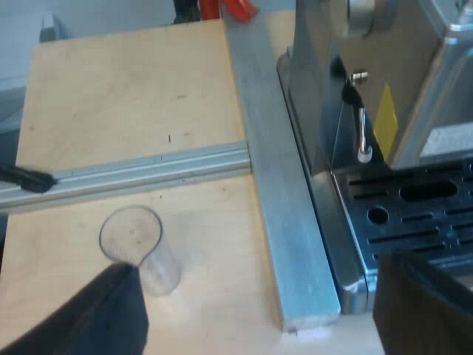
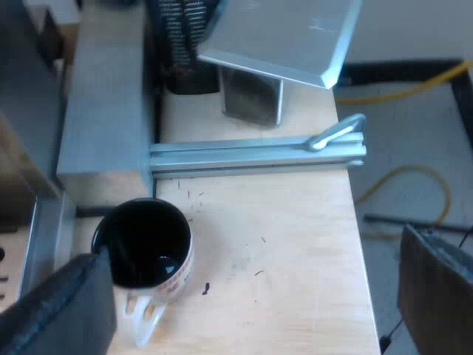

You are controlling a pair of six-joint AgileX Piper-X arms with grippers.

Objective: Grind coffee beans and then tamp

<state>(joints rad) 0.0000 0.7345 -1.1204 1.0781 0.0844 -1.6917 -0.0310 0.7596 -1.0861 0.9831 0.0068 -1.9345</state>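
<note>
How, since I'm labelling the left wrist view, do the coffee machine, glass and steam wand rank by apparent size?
1. Coffee machine.
2. Glass, but it is nearer the camera, so its place above the wand is unsure.
3. Steam wand, thinnest.

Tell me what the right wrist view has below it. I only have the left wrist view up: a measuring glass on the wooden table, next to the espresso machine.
Observer: A mug stands upright on the wooden table, close to one side of the right gripper.
Operator: Report that gripper's state.
Observer: It is open wide and holds nothing.
Operator: Say what lies beyond the mug.
Observer: A metal rail runs across the table, apart from the mug.
</note>
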